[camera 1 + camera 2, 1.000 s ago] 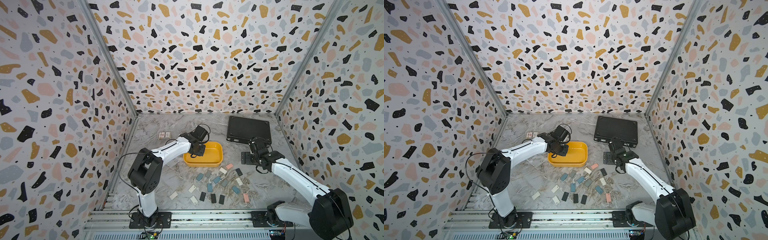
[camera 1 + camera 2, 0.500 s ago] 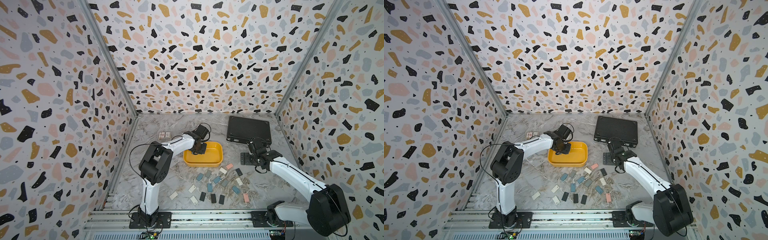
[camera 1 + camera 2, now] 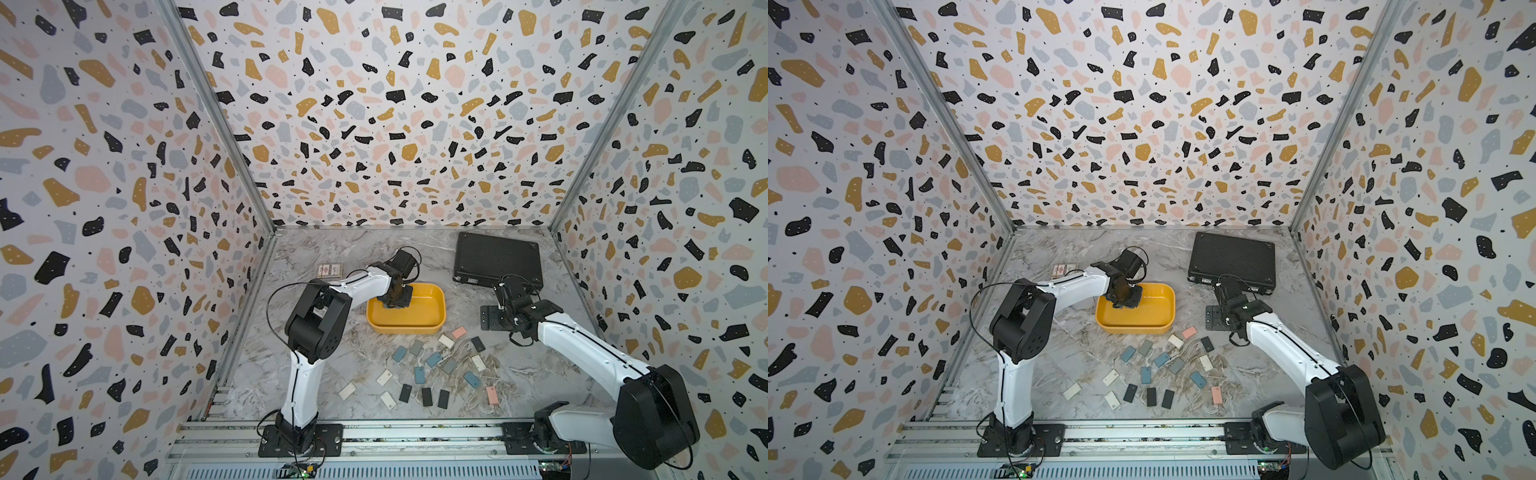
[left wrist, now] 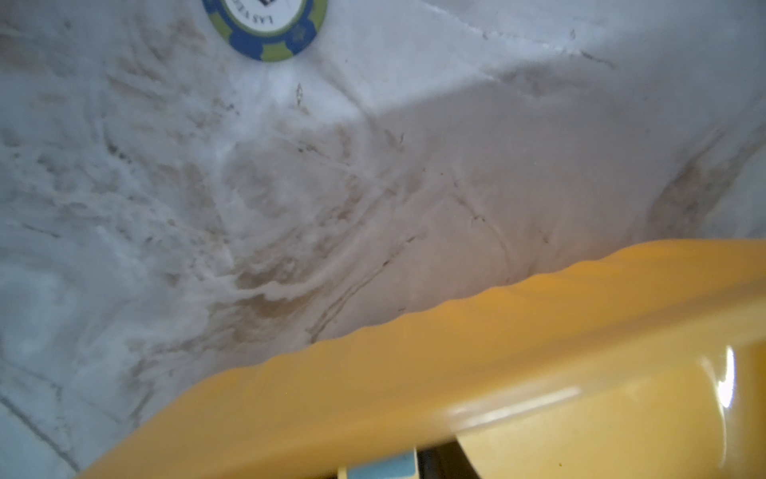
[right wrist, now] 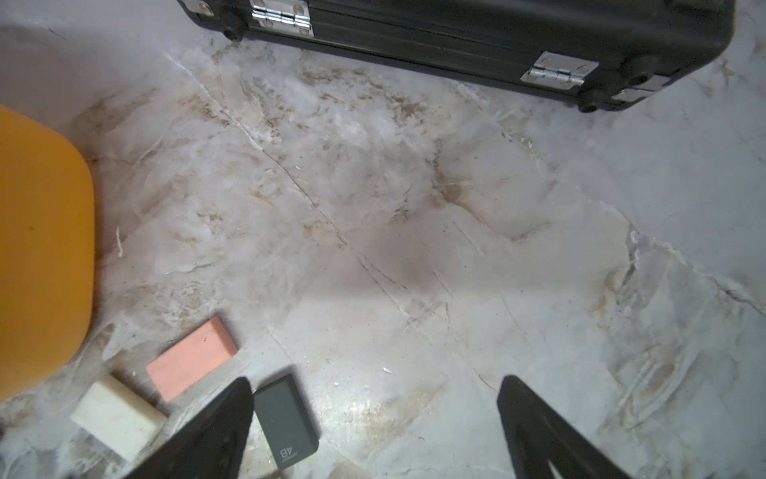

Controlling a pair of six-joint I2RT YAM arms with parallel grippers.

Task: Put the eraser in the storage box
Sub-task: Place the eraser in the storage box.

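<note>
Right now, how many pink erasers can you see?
2. One pink eraser sits by the storage box's front corner; the second pink eraser lies near the rail, on the right arm's side. The box may hide others.

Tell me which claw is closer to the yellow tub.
Left. The left claw reaches down into the yellow tub. The right claw hangs over the table beside the tub, apart from it, in front of the black case.

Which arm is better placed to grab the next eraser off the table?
Right, probably: the right hand is open beside the dark grey eraser; the left hand is over the storage box.
</note>
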